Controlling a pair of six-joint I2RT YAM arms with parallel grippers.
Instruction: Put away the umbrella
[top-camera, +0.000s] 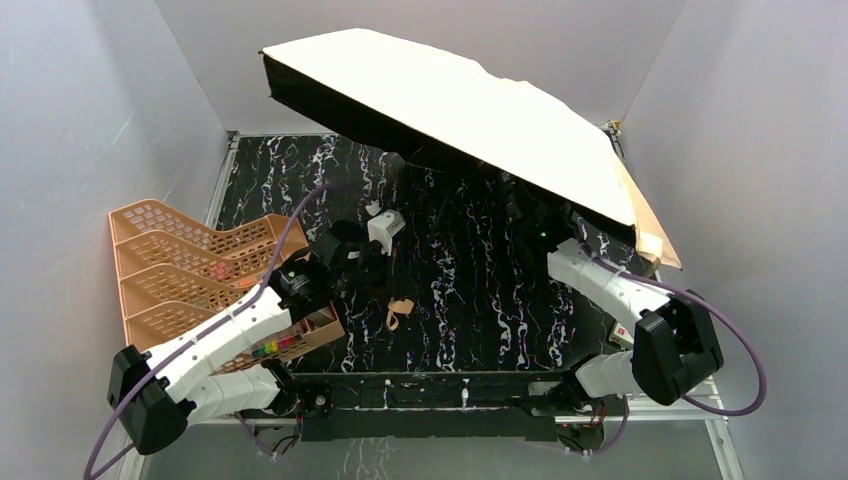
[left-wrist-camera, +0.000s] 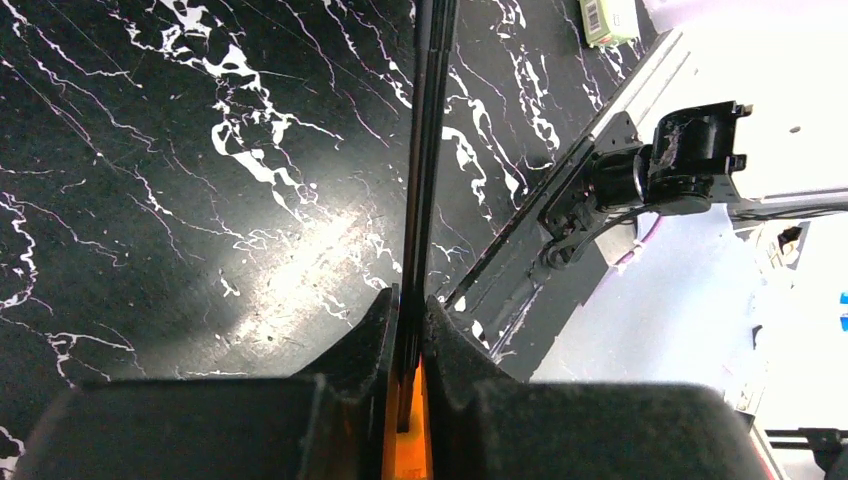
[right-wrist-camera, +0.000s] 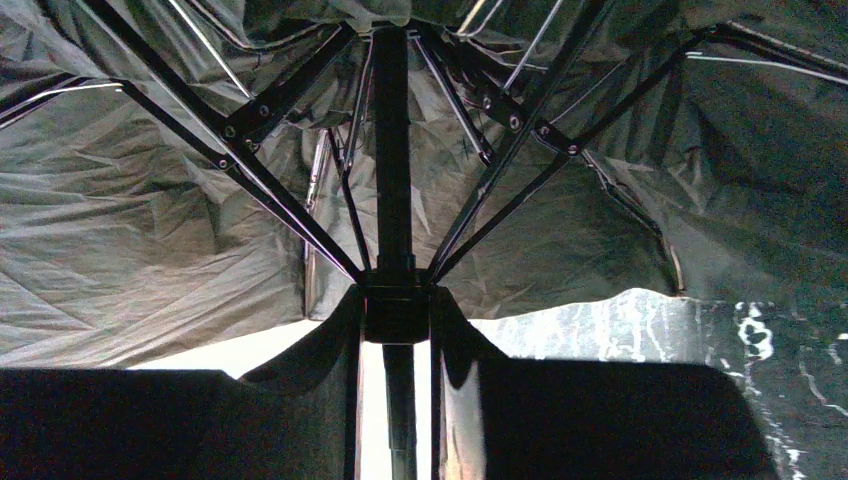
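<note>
The left gripper (left-wrist-camera: 411, 300) is clenched on the thin black shaft (left-wrist-camera: 425, 150) of the umbrella (top-camera: 450, 100), the right gripper (right-wrist-camera: 396, 300) grasps its black runner (right-wrist-camera: 396, 320) under the ribs (right-wrist-camera: 290, 212), and the open canopy (top-camera: 540, 140) hangs tilted, tan side up, above the far right corner of the bench (top-camera: 470, 290).

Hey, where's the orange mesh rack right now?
In the top view the orange mesh rack stands on the left side, at the table's left edge beside the left wall, with the left arm reaching over its near end.
</note>
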